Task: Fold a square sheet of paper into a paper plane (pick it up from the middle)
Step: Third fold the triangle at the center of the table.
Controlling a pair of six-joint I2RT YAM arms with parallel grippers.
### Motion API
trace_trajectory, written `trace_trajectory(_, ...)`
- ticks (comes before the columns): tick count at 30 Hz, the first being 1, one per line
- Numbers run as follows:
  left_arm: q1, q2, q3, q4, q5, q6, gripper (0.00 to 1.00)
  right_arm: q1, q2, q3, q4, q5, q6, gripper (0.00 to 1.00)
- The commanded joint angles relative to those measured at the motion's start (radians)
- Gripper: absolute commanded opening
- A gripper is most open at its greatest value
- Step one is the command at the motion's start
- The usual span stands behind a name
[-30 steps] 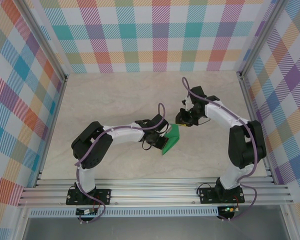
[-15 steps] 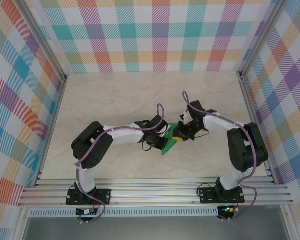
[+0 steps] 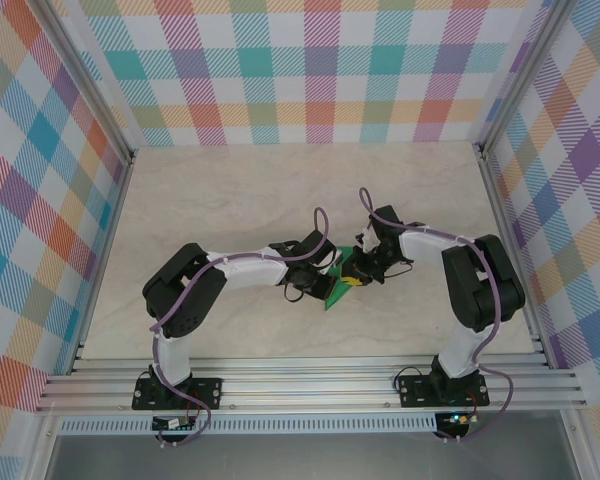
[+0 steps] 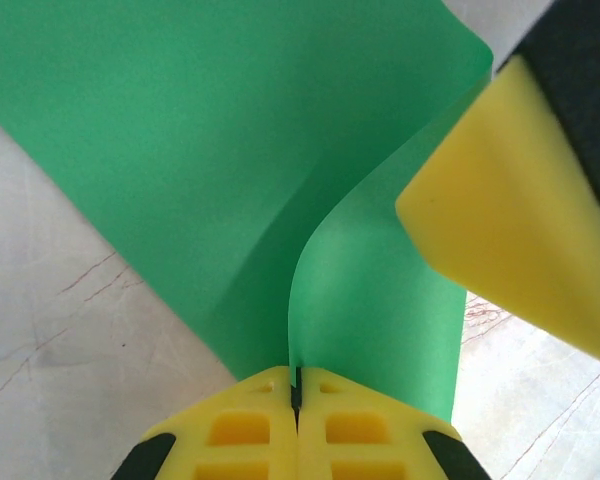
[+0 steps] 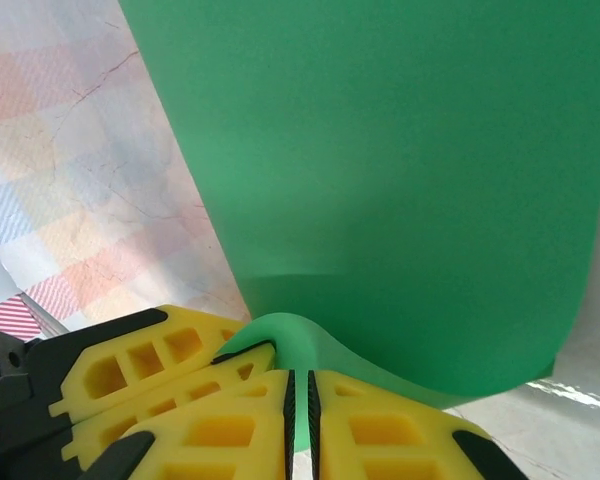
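My left hand (image 4: 297, 398) is clenched on one edge of the thin bright-green square sheet of paper (image 4: 180, 150). My right hand (image 5: 300, 388) is slightly open just above the sheet, over the middle of the pale marbled tabletop (image 3: 230, 200). It looks light, floppy and easily creased, so I'd pinch gently at the edges. There's open room all round.

Green paper (image 3: 333, 295); beside it, yellow fingers (image 5: 400, 410) on black-and-white arms (image 3: 245, 268) with purple cables (image 3: 326, 218). Beneath the paper you see a cream, veined table (image 3: 230, 190); around it, walls (image 3: 300, 70) in pastel plaid.
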State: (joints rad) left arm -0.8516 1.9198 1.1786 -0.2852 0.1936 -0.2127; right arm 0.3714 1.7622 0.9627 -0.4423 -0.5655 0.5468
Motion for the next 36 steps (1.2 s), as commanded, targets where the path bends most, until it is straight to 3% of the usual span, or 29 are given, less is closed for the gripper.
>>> trace_trajectory(1,0.011,-0.020,-0.005,-0.005,0.011,0.004,0.03,0.006,0.027,-0.016,0.024,0.006,-0.001,0.14)
trace_trajectory(14,0.010,-0.048,-0.013,-0.020,-0.011,0.003,0.06,0.005,0.082,-0.010,0.000,0.060,-0.039,0.15)
trace_trajectory(17,0.010,-0.079,-0.013,-0.020,-0.016,-0.014,0.16,0.005,0.094,-0.020,0.008,0.058,-0.036,0.15)
trace_trajectory(20,0.010,-0.133,-0.012,-0.022,-0.026,-0.045,0.35,0.006,0.093,-0.028,0.007,0.072,-0.033,0.15)
trace_trajectory(24,0.010,-0.223,-0.047,0.000,-0.063,-0.116,0.45,0.006,0.092,-0.030,0.006,0.077,-0.029,0.15)
trace_trajectory(27,0.008,-0.257,-0.065,-0.001,-0.025,-0.162,0.43,0.006,0.089,-0.028,0.008,0.075,-0.027,0.15)
trace_trajectory(30,-0.002,-0.278,-0.096,0.064,0.019,-0.220,0.32,0.006,0.083,-0.027,0.007,0.078,-0.025,0.15)
trace_trajectory(33,-0.024,-0.250,-0.100,0.109,0.080,-0.267,0.28,0.006,0.082,-0.026,0.005,0.078,-0.019,0.15)
trace_trajectory(36,-0.055,-0.202,-0.078,0.109,0.054,-0.295,0.26,0.006,0.081,-0.028,0.012,0.078,-0.012,0.15)
